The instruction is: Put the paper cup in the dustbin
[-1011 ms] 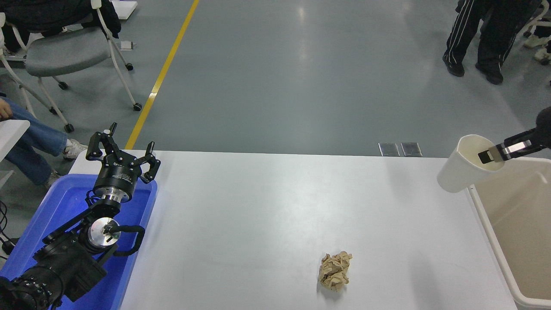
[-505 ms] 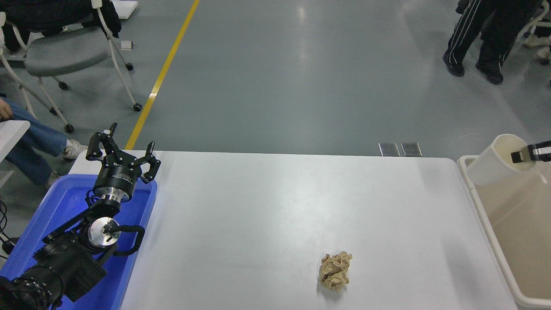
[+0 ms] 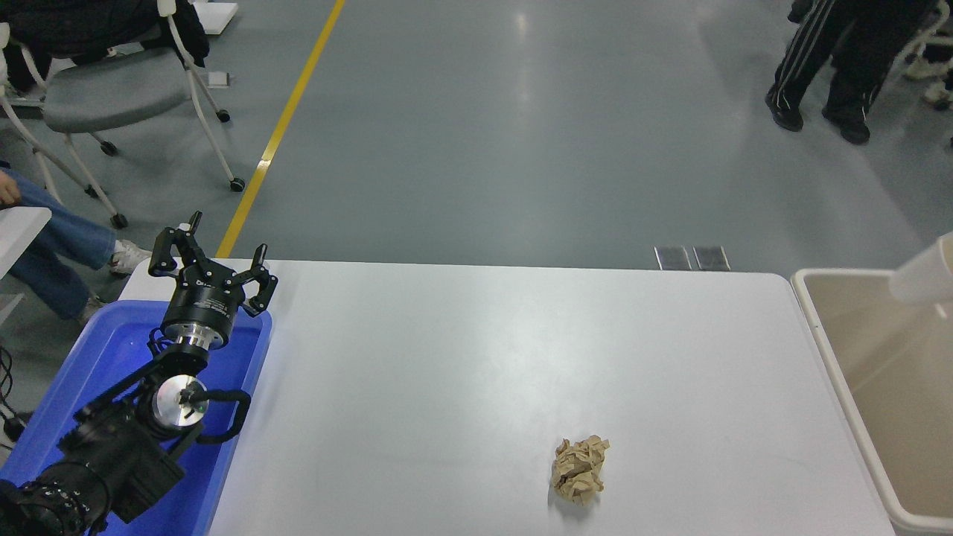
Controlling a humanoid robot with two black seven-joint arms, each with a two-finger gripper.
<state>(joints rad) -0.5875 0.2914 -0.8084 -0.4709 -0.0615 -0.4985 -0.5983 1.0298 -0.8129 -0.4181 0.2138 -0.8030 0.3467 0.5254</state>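
Note:
The white paper cup (image 3: 925, 277) shows only in part at the right edge, tilted, above the far part of the beige dustbin (image 3: 834, 372). The dustbin stands off the table's right end and its inside looks bare. My right gripper is out of view past the right edge, so what holds the cup is hidden. My left gripper (image 3: 212, 262) is open and empty, parked at the lower left above the blue tub.
A crumpled tan paper ball (image 3: 579, 468) lies on the white table (image 3: 484, 372) near its front middle. A bright blue tub (image 3: 112, 357) sits at the table's left end. A person's legs (image 3: 826, 67) stand at the top right; a chair (image 3: 112, 89) stands at the top left.
The cup and my right gripper have moved right, from the table's right end to over the dustbin. The gripper has left the picture. The left arm has not moved.

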